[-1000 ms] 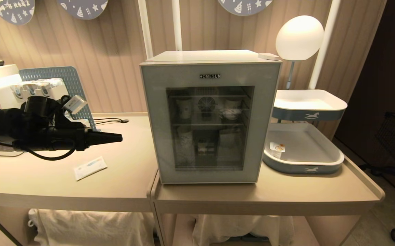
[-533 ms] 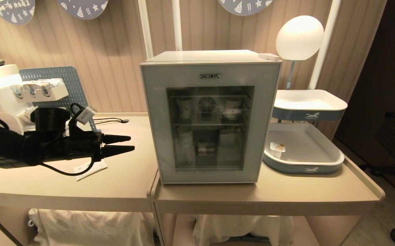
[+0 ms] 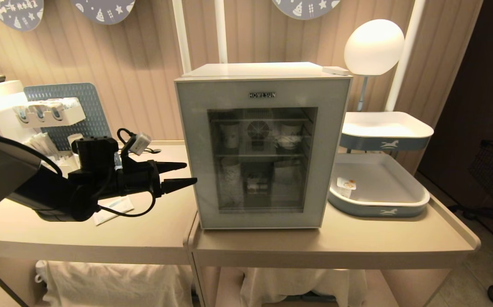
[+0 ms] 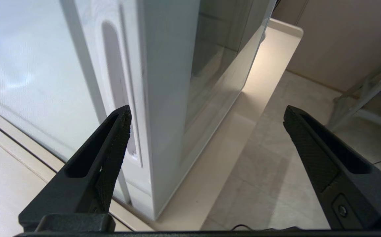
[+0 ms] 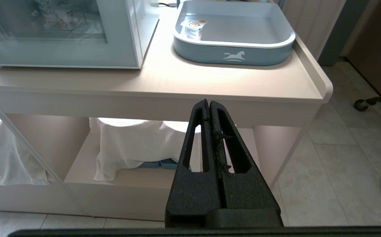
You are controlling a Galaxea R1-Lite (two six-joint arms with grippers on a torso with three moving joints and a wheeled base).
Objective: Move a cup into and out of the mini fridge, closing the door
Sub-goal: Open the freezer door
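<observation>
Head view, from left to right: the left gripper hangs with fingers spread and empty, just beside the mini fridge, whose door is shut. The cup sits in the lower tray at the fridge's right. Only the left wrist view shows the door's recessed side handle, near one fingertip. Only the right wrist view shows the right gripper, clenched on nothing below the table edge. A second ago the left gripper was further left and narrower.
</observation>
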